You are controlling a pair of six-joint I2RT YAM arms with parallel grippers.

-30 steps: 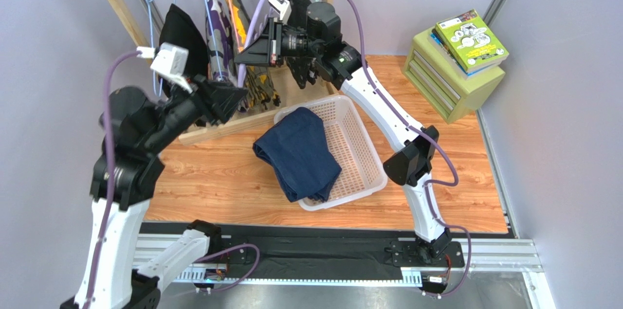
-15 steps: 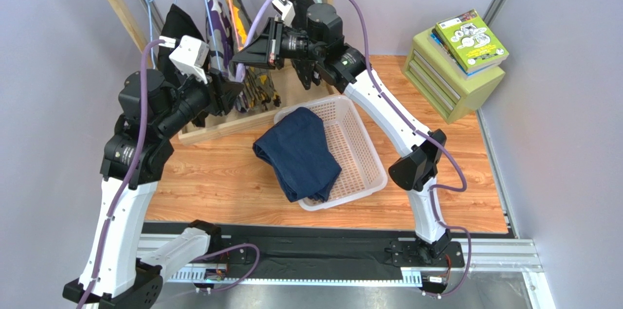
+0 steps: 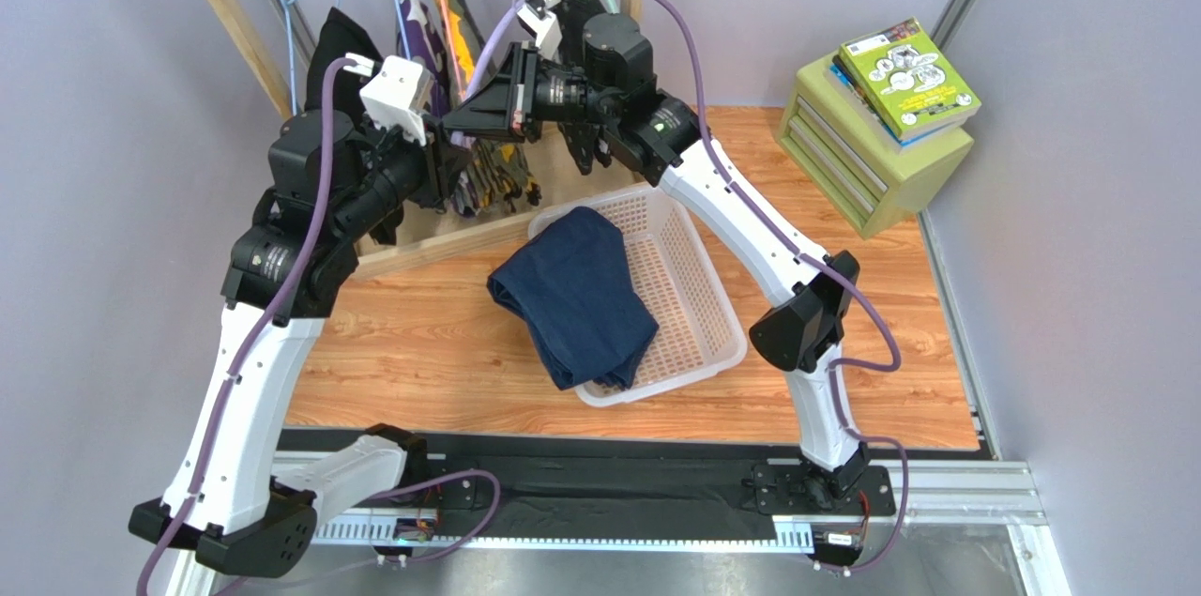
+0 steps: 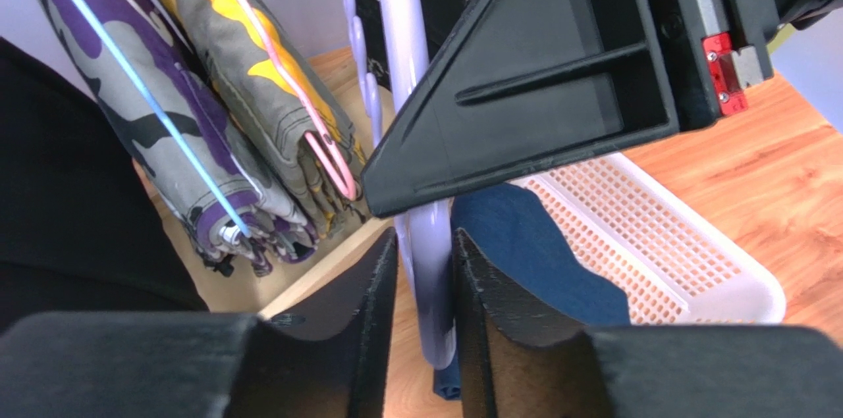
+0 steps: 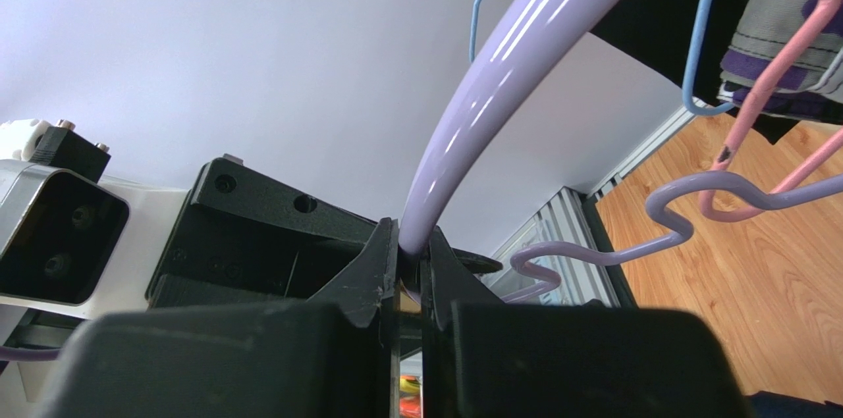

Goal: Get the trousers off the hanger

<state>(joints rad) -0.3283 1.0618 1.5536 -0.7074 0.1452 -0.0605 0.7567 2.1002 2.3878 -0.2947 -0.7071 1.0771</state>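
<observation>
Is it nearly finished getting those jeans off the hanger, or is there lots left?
Looks done: the trousers lie draped over the white basket, free of the hanger. In hand: the right tool clamps the lilac hanger, and the left tool appears to pinch its bar. Left: probably only putting the bare hanger away.

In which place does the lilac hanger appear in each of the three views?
Top external: the lilac hanger arcs at upper centre, beside the right gripper.
Left wrist: centre, running down between the left gripper's fingers.
Right wrist: centre, rising from the right gripper's shut jaws.
Shared landmark: the wooden tabletop.
</observation>
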